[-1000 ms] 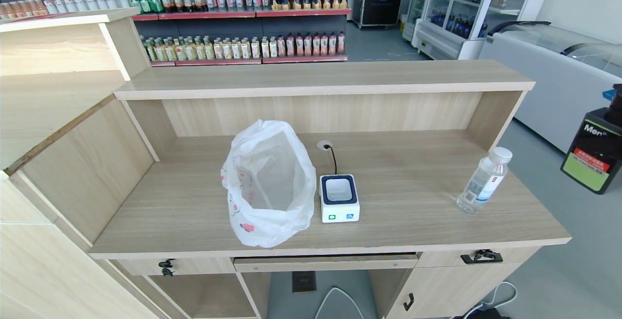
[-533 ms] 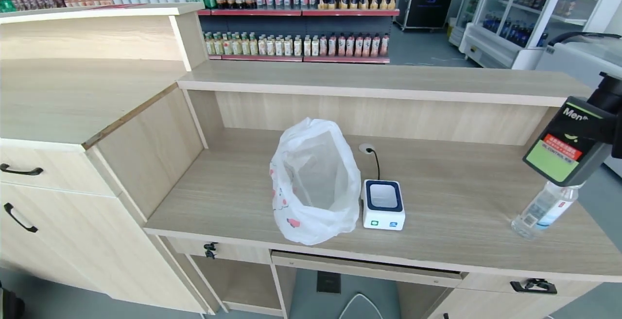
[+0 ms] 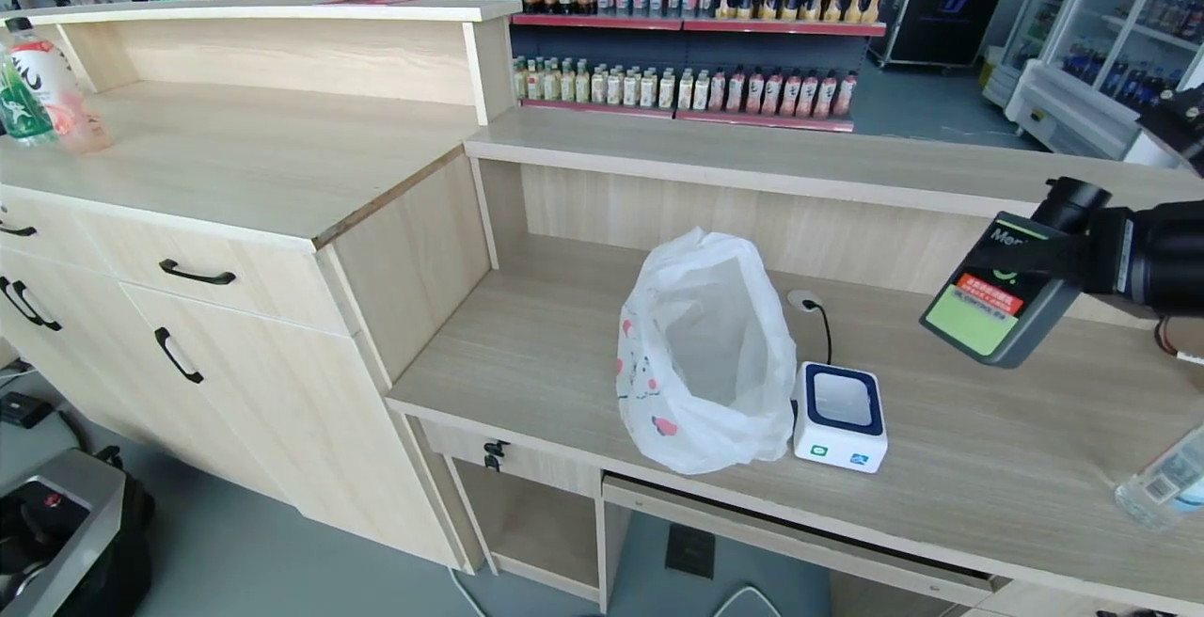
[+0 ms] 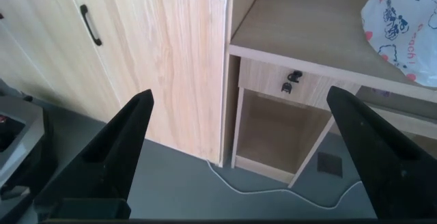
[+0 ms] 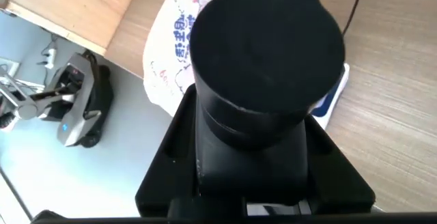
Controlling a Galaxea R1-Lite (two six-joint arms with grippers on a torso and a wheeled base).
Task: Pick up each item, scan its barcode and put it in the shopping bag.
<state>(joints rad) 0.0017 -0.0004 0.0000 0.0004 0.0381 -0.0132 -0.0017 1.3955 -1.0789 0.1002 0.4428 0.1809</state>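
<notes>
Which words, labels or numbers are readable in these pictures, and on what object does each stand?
None reads whole.
Dark bottle: white word partly hidden; red and green labels too small.
Shopping bag: print blurred.
Scanner: two small icons, no words.
Water bottle: label too small.

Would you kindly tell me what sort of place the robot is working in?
Most likely a convenience store checkout: shelves of bottled drinks behind the wooden counter, glass-door fridges to the right, and a barcode scanner beside the shopping bag on the counter.
</notes>
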